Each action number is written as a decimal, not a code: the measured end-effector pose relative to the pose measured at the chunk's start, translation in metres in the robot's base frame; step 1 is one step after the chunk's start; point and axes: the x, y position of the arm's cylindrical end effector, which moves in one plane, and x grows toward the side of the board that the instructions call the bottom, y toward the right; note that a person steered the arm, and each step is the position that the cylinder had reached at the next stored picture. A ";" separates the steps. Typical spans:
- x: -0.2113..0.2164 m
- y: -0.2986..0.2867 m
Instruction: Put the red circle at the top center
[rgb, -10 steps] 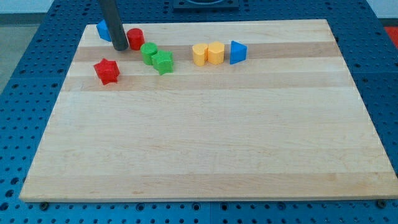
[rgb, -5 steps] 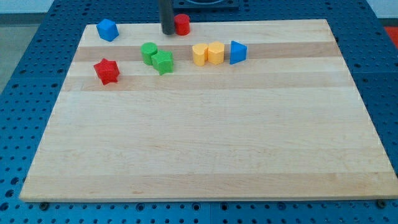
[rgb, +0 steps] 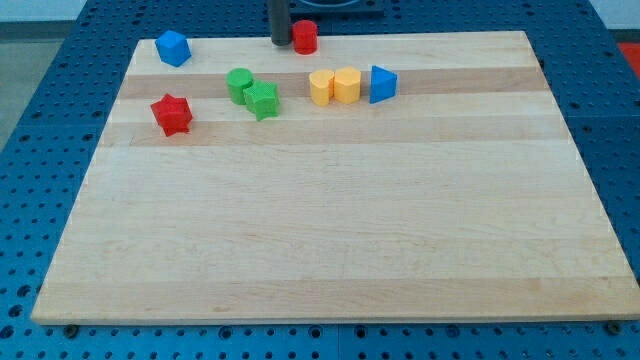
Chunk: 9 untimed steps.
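Note:
The red circle (rgb: 305, 37) stands at the top edge of the wooden board (rgb: 330, 220), near the middle of that edge. My tip (rgb: 281, 42) is just to the left of it, very close or touching its left side. The dark rod rises from there out of the view's top.
A blue block (rgb: 173, 47) sits at the top left. A red star (rgb: 172, 114) lies below it. A green circle (rgb: 239, 84) and green star (rgb: 263, 99) touch. Two yellow blocks (rgb: 334, 86) and a blue triangle (rgb: 381, 84) form a row right of centre.
My tip has pushed the red circle from the upper left, next to the blue block, rightwards and up to the top edge near the centre. The other blocks have not moved.

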 end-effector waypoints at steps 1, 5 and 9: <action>0.002 0.020; 0.058 0.083; 0.010 0.107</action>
